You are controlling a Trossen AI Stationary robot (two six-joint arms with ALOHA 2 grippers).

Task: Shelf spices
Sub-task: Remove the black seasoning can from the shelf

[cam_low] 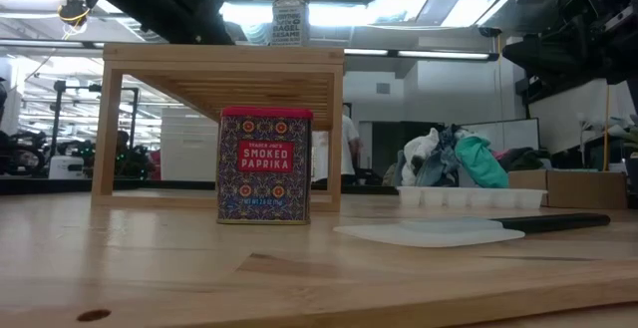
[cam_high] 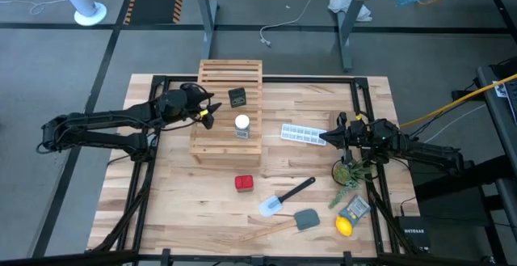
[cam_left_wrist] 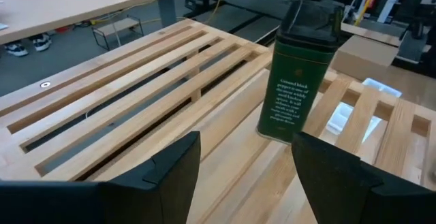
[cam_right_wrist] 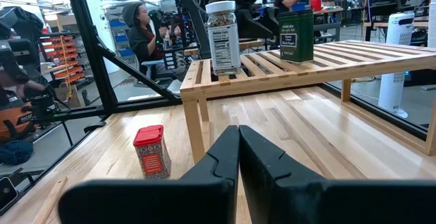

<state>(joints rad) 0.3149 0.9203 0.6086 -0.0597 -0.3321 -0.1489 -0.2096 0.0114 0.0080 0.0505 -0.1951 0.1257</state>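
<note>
The wooden slatted shelf point(cam_high: 229, 112) stands at the table's far middle. On its top stand the black-green tin point(cam_high: 237, 97) and the clear jar with a white lid point(cam_high: 241, 126). The red paprika tin point(cam_high: 244, 183) stands on the table near the shelf's near edge; it also shows in the low view point(cam_low: 265, 165). My left gripper point(cam_high: 207, 111) is open and empty over the shelf's left part, the black tin point(cam_left_wrist: 300, 81) just beyond its fingers. My right gripper point(cam_high: 329, 137) is shut and empty at the right, by the ice-cube tray.
A white ice-cube tray point(cam_high: 302, 134) lies right of the shelf. A spatula point(cam_high: 284, 197), a grey scraper point(cam_high: 306, 219), a lemon point(cam_high: 345, 226), a small packet point(cam_high: 355, 209) and a green sprig point(cam_high: 348, 171) lie at the near right. People show in the room behind.
</note>
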